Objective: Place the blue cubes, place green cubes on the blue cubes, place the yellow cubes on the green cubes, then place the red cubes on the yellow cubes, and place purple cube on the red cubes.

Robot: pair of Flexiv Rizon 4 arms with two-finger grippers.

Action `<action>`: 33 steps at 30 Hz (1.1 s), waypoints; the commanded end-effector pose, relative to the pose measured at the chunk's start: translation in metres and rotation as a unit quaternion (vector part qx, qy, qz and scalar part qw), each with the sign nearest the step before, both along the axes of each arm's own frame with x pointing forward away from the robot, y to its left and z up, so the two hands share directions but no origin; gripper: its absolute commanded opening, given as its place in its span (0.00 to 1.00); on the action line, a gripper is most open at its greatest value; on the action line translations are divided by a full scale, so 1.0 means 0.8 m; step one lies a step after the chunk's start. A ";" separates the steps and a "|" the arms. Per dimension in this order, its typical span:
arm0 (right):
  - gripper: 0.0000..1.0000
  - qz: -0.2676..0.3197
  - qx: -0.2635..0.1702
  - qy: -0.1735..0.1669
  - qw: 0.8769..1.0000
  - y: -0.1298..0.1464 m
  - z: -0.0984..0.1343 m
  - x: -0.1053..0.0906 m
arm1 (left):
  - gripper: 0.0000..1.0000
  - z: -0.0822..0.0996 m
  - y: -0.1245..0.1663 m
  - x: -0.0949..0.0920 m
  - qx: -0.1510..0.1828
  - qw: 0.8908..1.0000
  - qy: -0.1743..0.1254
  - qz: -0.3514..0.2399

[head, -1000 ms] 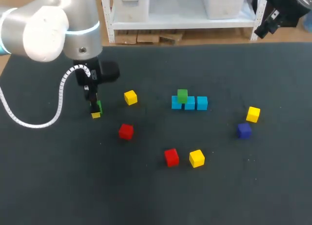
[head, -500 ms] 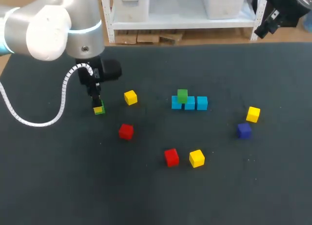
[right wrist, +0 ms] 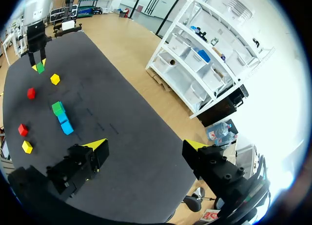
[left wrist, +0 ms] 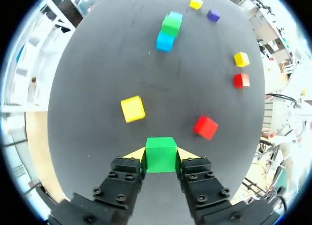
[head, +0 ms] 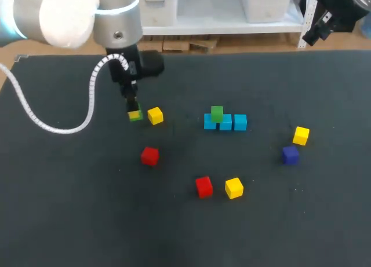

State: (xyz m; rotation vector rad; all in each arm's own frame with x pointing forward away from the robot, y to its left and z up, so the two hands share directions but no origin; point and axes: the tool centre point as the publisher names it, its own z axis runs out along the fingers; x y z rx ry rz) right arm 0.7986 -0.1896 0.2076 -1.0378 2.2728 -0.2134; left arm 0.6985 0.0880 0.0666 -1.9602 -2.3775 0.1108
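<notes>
Partly hidden overhead, green cube [left wrist: 161,154] sits clamped in left jaws; right jaws gape.

Silver-grey left arm [head: 116,24] with white coiled cable [head: 92,96]; black, screw-studded pincer [left wrist: 161,155] tipped yellow.

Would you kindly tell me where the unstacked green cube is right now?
The green cube is clamped in the left arm's jaws, at the head view's left, beside a yellow cube.

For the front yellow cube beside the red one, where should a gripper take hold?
From straight above, fingers on the yellow cube's near and far faces: it lies flat on the table, and the red cube sits close at its left, probably crowding that side.
</notes>
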 end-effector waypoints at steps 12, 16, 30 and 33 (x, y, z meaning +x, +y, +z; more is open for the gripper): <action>1.00 -0.002 0.000 -0.004 1.000 0.000 -0.001 -0.002 | 0.00 0.041 -0.124 0.045 -0.019 0.996 -0.005 -0.083; 1.00 -0.002 0.000 -0.004 1.000 0.000 -0.001 -0.002 | 0.00 0.044 -0.151 0.049 -0.022 0.995 -0.002 -0.102; 1.00 -0.002 0.000 -0.004 1.000 0.000 -0.001 -0.002 | 0.00 0.052 -0.211 0.051 -0.026 0.989 -0.005 -0.142; 1.00 -0.002 0.000 -0.004 1.000 0.000 -0.001 -0.002 | 0.00 0.054 -0.220 0.046 -0.026 0.988 -0.008 -0.151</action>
